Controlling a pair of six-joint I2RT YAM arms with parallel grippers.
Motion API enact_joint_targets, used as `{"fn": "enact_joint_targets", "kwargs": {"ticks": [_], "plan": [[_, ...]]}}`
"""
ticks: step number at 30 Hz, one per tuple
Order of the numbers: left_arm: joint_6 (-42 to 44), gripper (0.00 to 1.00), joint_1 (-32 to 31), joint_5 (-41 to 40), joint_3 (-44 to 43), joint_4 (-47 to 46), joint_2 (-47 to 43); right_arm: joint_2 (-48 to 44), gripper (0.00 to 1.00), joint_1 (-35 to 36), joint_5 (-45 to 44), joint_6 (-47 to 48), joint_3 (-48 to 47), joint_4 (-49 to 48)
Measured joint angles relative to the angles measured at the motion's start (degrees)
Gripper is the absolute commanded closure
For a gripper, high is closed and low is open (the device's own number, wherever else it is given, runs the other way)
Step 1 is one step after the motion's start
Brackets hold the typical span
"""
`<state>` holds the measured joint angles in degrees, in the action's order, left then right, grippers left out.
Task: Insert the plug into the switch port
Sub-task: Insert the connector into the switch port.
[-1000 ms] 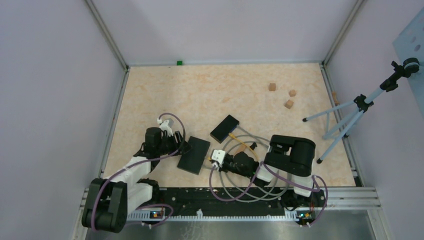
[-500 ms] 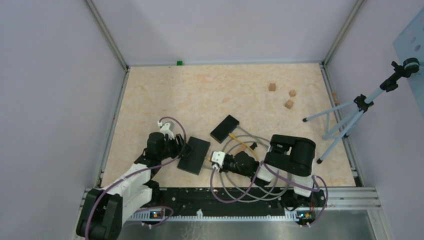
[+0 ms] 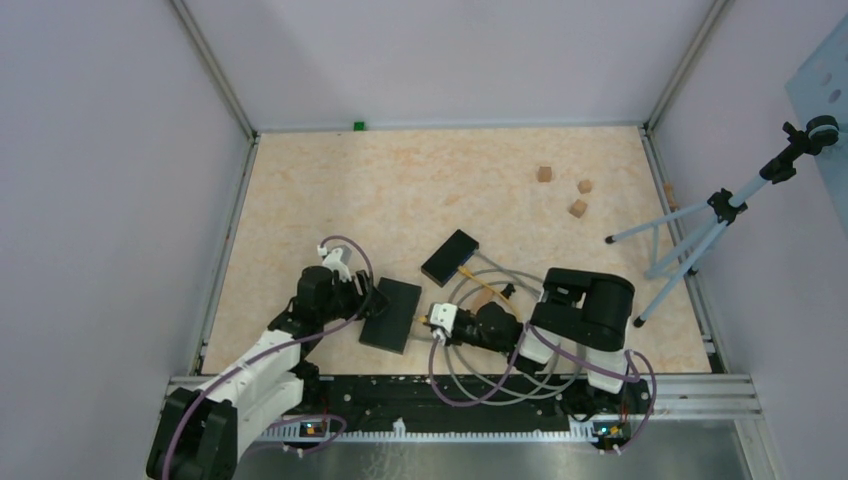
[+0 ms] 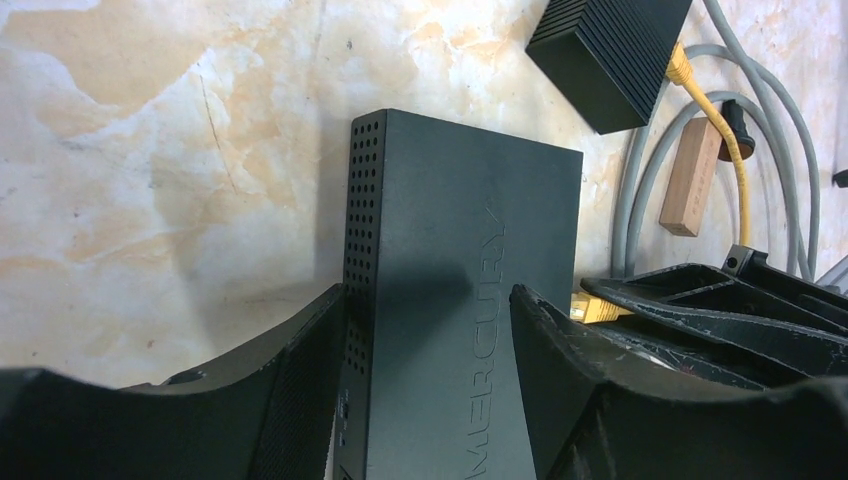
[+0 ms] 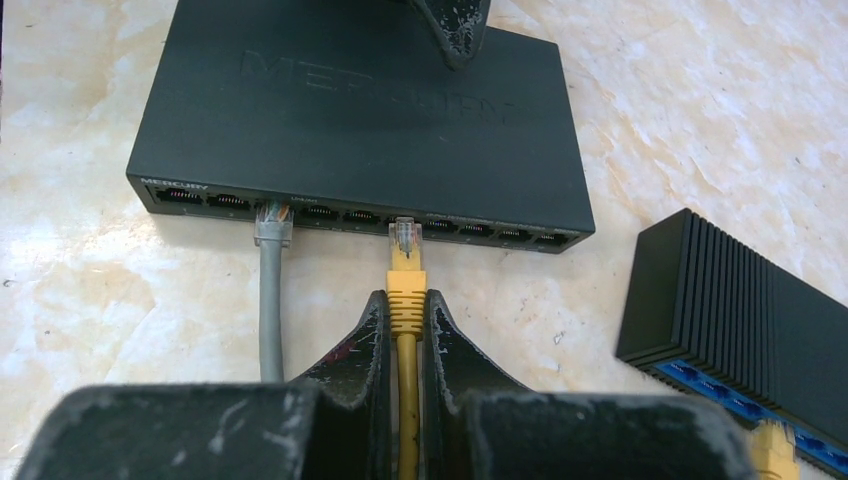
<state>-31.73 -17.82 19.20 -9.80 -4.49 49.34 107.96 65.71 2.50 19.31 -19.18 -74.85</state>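
The black Mercury switch [image 3: 392, 315] lies flat on the table. It also shows in the left wrist view [image 4: 450, 280] and the right wrist view [image 5: 360, 110]. My left gripper [image 3: 368, 300] is open over its far end [image 4: 427, 292]: one finger is beside the perforated side, the other over the top face. My right gripper [image 3: 432, 318] is shut on the yellow plug [image 5: 405, 270]. The plug's clear tip sits at the mouth of a middle port on the front face. In the right wrist view the gripper [image 5: 405, 297] lines up with that port. A grey cable [image 5: 270, 290] is plugged in three ports to the left.
A second black ribbed box [image 3: 449, 257] with a yellow cable lies right of the switch. Grey cable loops and a wooden block [image 4: 692, 175] lie around the right arm. Three wooden cubes [image 3: 577, 208] sit far right. A tripod [image 3: 700, 235] stands at the right edge.
My left arm has swung and its gripper has shifted slightly toward the near edge along the switch. The switch and my right gripper with the plug have shifted slightly.
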Motion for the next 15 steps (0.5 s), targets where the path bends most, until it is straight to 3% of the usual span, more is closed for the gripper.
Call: {"fn": "enact_joint_targets", "kwargs": {"ticks": [15], "plan": [[-1.3, 0.34, -1.0, -2.1, -5.2, 4.6, 4.2, -1.5, 1.0, -0.4, -1.6, -1.2, 3.7, -2.6]]}}
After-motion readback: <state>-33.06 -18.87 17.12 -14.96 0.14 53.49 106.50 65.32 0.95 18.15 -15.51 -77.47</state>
